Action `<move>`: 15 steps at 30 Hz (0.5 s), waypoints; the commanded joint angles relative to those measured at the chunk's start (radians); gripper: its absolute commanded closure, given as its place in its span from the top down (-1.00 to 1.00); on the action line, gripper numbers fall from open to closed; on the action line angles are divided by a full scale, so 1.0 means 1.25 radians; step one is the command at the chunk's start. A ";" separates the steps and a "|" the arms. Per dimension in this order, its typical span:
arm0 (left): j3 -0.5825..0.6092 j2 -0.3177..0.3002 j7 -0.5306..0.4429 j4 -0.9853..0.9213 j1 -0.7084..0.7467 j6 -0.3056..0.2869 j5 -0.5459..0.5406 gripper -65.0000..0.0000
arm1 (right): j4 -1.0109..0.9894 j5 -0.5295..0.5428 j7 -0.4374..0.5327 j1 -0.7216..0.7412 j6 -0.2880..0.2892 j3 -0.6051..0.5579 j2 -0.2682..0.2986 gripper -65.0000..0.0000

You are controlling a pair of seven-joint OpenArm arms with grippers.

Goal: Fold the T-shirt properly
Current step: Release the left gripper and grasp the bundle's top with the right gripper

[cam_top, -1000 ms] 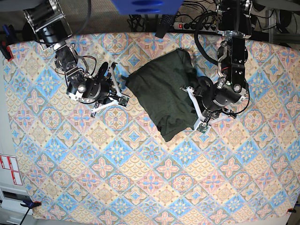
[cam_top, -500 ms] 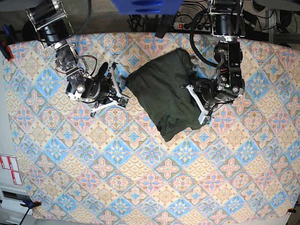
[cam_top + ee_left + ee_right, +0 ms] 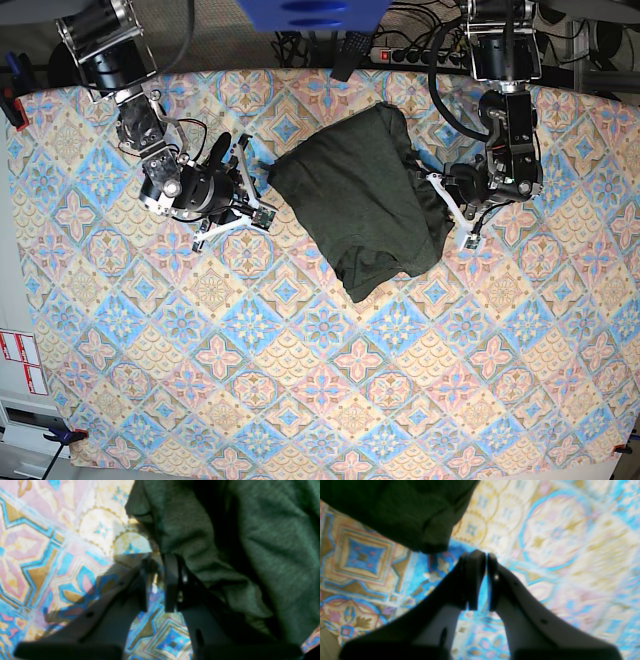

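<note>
The T-shirt [image 3: 360, 200] is a dark olive-green bundle, folded and wrinkled, lying at the back middle of the patterned tablecloth [image 3: 300, 380]. My left gripper [image 3: 450, 210] is at the shirt's right edge. In the left wrist view [image 3: 156, 557] its jaws are nearly shut with a narrow gap and hold nothing. One finger [image 3: 171, 580] lies against the shirt's edge [image 3: 250, 542]. My right gripper [image 3: 257, 186] is just left of the shirt's left corner. In the right wrist view [image 3: 486, 555] it is shut and empty over the cloth, beside a shirt corner [image 3: 402, 512].
A power strip [image 3: 400, 52] and cables lie past the table's far edge. A blue object [image 3: 310, 12] hangs at the top. A red clamp [image 3: 12, 105] grips the left edge. The cloth stretches bare toward the front.
My left arm has pulled right and back from the shirt's lower right part to its right edge. The shirt's lower right edge has shifted slightly. The right arm has barely moved.
</note>
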 commanded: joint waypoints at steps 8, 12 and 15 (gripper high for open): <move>-0.205 -0.004 0.002 0.250 0.110 -0.003 -0.111 -0.70 | 0.214 0.013 -0.039 -0.051 -0.003 -0.021 -0.052 -0.85; -0.344 0.003 0.003 0.324 0.154 -0.003 -0.227 -0.70 | 0.212 0.013 -0.047 -0.053 -0.003 -0.085 -0.095 -0.85; -0.417 0.012 0.003 0.340 0.187 -0.001 -0.300 -0.71 | 0.211 0.009 -0.047 -0.047 -0.003 -0.124 -0.143 -0.85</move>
